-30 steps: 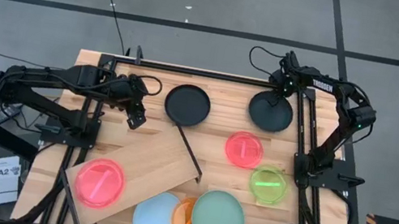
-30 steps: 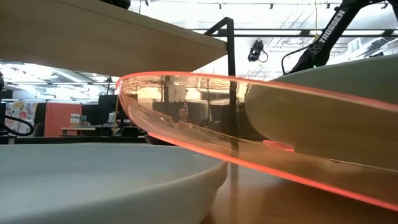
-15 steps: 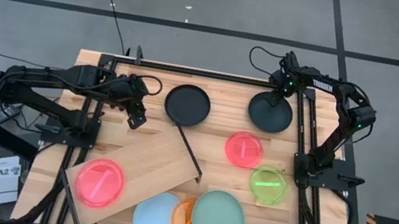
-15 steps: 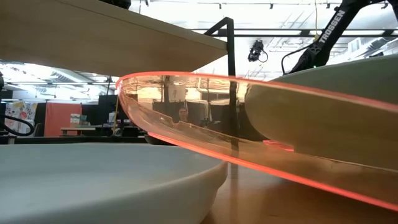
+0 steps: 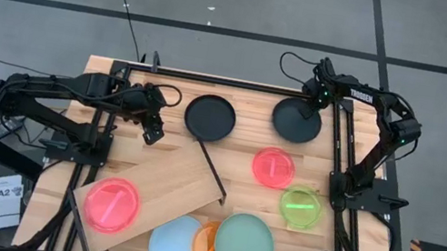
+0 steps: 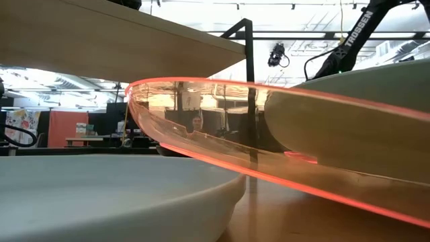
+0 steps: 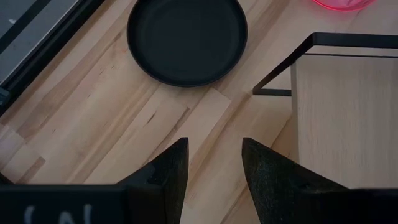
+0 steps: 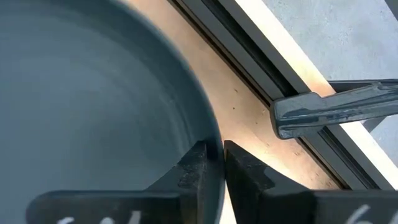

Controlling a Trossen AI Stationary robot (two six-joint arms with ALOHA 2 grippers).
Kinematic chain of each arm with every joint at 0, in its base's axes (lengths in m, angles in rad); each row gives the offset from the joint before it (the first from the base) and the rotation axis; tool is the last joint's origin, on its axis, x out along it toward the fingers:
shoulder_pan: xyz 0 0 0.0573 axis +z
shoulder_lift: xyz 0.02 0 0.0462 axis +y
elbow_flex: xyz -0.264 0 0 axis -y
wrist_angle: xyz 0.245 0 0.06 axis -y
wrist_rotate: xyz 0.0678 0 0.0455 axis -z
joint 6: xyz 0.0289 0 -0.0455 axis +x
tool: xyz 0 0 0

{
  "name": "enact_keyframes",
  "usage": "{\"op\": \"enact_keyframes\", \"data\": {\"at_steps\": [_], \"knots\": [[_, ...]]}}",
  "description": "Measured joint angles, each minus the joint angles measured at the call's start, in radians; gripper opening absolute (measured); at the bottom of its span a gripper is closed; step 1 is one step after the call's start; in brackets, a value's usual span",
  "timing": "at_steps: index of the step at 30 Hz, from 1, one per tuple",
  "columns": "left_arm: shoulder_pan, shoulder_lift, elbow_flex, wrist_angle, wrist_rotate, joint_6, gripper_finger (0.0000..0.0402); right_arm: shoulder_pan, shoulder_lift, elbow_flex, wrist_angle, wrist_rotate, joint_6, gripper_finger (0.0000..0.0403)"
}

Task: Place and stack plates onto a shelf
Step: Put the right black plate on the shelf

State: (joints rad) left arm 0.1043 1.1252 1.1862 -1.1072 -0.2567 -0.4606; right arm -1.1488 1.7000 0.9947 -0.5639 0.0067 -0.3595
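- Pinching the rim of the far black plate (image 5: 296, 121), the right gripper (image 5: 318, 99) has its fingers (image 8: 194, 167) closed on either side of that edge (the wrist view shows the rim between them).
- That plate sits at the table's back right corner; the shelf (image 5: 159, 190) lies well away, diagonally toward the front left, with a pink plate (image 5: 111, 204) already on it.
- Left gripper (image 7: 211, 165) hangs open, holding nothing, near the other black plate (image 7: 186, 39) and closer to the shelf.
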Motion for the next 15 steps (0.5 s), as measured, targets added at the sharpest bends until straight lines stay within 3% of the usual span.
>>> {"op": "enact_keyframes", "data": {"at_steps": [6,15], "knots": [[0.000,0.000,0.000,0.000,0.000,0.000,0.0157,-0.001,-0.003,0.001,0.003,-0.006,0.001,0.0016],[0.000,0.000,0.000,0.018,0.000,0.000,0.0157,-0.001,-0.003,0.001,0.011,-0.007,0.001,0.0015]]}}
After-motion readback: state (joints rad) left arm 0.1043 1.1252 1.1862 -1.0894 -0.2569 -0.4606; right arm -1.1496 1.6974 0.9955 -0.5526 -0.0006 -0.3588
